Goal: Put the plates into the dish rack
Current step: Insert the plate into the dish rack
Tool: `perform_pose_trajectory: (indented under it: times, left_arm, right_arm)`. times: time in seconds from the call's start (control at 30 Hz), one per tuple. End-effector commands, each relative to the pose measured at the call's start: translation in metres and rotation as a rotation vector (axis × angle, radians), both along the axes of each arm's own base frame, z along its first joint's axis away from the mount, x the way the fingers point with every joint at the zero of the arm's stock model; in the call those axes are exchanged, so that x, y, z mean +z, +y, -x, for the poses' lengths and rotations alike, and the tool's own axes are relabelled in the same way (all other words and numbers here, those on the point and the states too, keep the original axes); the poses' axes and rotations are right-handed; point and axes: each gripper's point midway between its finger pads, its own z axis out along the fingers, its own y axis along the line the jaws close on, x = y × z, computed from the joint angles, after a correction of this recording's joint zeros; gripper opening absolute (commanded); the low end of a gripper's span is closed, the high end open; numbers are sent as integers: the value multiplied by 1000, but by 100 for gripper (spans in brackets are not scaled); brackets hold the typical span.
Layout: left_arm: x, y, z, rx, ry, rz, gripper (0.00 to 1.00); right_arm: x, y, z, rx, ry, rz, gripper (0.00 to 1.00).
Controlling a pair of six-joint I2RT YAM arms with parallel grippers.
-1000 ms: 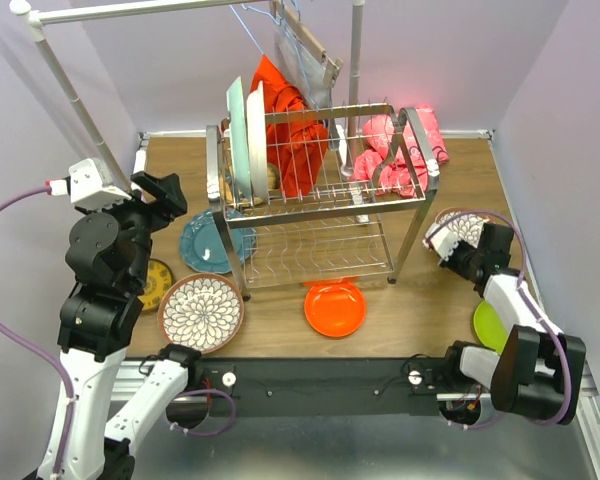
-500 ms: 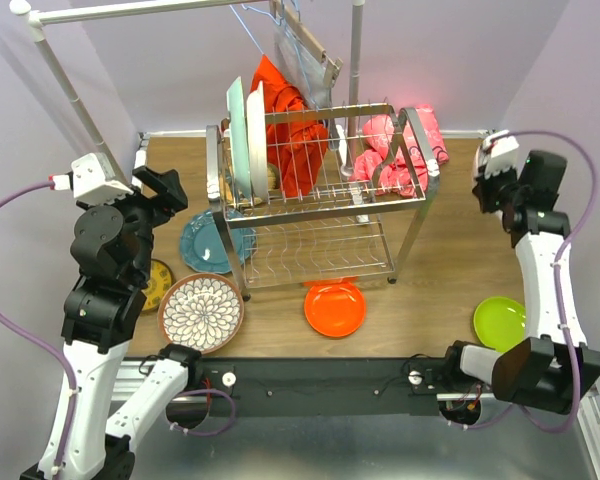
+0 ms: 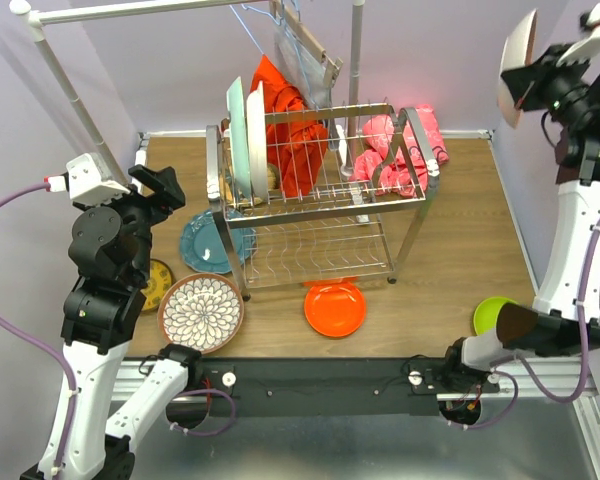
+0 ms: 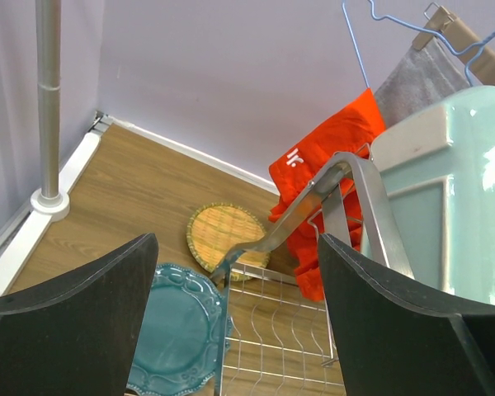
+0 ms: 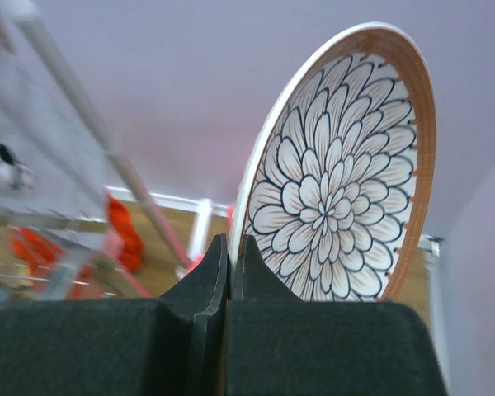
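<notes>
Wooden table holds the dish rack; right gripper pinches floral plate, left gripper wide.

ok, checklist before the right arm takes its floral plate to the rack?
1. Right fingers shut on the floral plate at its rim: ok.
2. Grip deep enough not to slip: cannot tell.
3. Free slots in the dish rack right of the mint plate and white plate: ok.
4. Left fingers open, empty, off the rack's left end: ok.
5. Clearance past the clothes rail pole and hangers: cannot tell.
</notes>
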Motion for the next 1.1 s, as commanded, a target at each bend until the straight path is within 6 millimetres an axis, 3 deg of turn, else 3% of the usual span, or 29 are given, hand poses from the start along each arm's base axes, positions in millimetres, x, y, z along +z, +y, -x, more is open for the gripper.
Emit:
perform_pose_trajectory:
  times: [0.0, 0.03, 0.07, 0.13, 0.3, 0.33, 0.43, 0.57, 0.6, 0.67, 0.7, 0.9, 1.07]
  left_arm:
    - [5, 9, 2, 44, -26, 8, 88]
    - [5, 9, 2, 44, -25, 9, 88]
    - [4, 9, 2, 46, -24, 10, 88]
    - [5, 9, 3, 48, -26, 15, 88]
    - [7, 11, 5, 56, -35, 25, 88]
    - [8, 12, 6, 59, -35, 28, 88]
    - [7, 11, 5, 55, -34, 37, 87]
    - [2, 8, 2, 49, -29, 44, 87]
    - [1, 7, 1, 43, -27, 44, 87]
    - [-1, 7, 0, 43, -23, 44, 87]
    - [-1, 6, -1, 41, -21, 43, 87]
    - [-1, 5, -1, 37, -20, 46, 87]
    - [-1, 6, 0, 38, -16, 46, 87]
  right_arm:
    - [116, 42, 26, 207, -238, -164, 1]
    - [123, 45, 25, 231, -246, -185, 1]
    - [146, 56, 40, 280, -281, -227, 1]
    - [154, 61, 33, 335, -285, -285, 1]
    - [189, 89, 56, 546, -329, -474, 1]
    - [188, 91, 51, 564, -312, -507, 1]
    - [205, 110, 66, 683, -298, -600, 1]
    - [201, 143, 68, 772, -242, -674, 0]
    - [201, 159, 74, 818, -218, -697, 1]
    - [195, 169, 69, 832, -182, -734, 1]
    - [192, 192, 74, 888, -142, -760, 1]
    - [183, 255, 93, 1022, -40, -831, 1]
    - [176, 279, 98, 1044, 19, -873, 1]
